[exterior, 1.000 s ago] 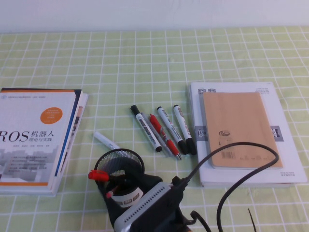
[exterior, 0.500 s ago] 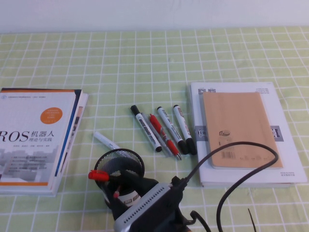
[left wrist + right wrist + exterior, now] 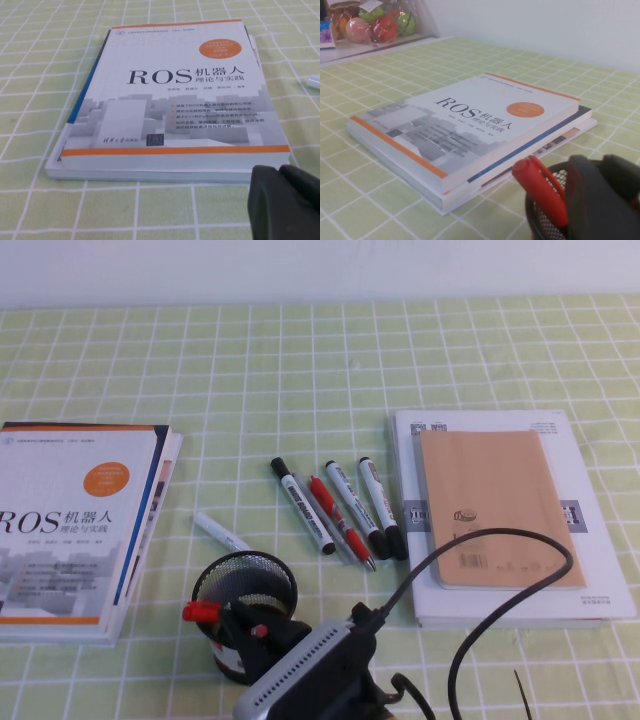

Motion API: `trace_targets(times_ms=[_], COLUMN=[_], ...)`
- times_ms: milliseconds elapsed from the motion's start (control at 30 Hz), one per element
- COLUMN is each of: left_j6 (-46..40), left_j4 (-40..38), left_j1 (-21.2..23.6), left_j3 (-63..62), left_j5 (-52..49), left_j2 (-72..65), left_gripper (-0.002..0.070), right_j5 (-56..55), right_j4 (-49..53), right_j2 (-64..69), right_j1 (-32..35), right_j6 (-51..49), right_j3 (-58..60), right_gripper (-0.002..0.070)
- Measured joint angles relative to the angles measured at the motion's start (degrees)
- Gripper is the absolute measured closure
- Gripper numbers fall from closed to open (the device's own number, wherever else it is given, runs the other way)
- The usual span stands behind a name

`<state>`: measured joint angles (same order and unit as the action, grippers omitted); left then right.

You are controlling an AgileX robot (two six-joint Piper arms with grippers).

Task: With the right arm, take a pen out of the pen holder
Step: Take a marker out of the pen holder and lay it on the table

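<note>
Holder [image 3: 245, 562]: right tool [image 3: 255, 628] inside, closed, beside red pen [image 3: 202, 612]; hold unclear.
Book [image 3: 170, 100]: left tool [image 3: 286, 200] near, state unclear.

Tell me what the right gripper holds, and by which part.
Right gripper, jaws shut inside the pen holder, appears to grip a pen by its upper end. Left gripper, near the book, holds nothing.

An office-style study desk [image 3: 300, 360]
ROS robotics textbook [image 3: 70, 525] at nine o'clock, loose markers [image 3: 335, 508] centre, notebooks [image 3: 495, 505] at three, mesh pen holder [image 3: 243, 557] at six.
</note>
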<state>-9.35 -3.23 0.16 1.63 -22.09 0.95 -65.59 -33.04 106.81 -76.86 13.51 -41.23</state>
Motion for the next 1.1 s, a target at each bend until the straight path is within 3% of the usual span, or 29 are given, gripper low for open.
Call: trace_targets(times_ms=[433, 733, 933, 1100], left_j6=[0.0, 0.0, 0.0, 0.0], left_j4=[0.0, 0.0, 0.0, 0.0], left_j1=[0.0, 0.0, 0.0, 0.0], left_j3=[0.0, 0.0, 0.0, 0.0], left_j5=[0.0, 0.0, 0.0, 0.0], left_j2=[0.0, 0.0, 0.0, 0.0], left_gripper=[0.0681, 0.0681, 0.0681, 0.0681], right_j5=[9.1, 20.8, 24.1, 31.3], right_j4=[-1.8, -9.3, -18.1, -21.6], right_j2=[-8.7, -20.4, -29.3, -35.0], right_j1=[0.0, 0.0, 0.1, 4.7], right_j6=[5.8, 16.9, 29.9, 35.2], right_j3=[0.0, 0.0, 0.0, -0.3], right_gripper=[0.0678, 0.0678, 0.0678, 0.0678])
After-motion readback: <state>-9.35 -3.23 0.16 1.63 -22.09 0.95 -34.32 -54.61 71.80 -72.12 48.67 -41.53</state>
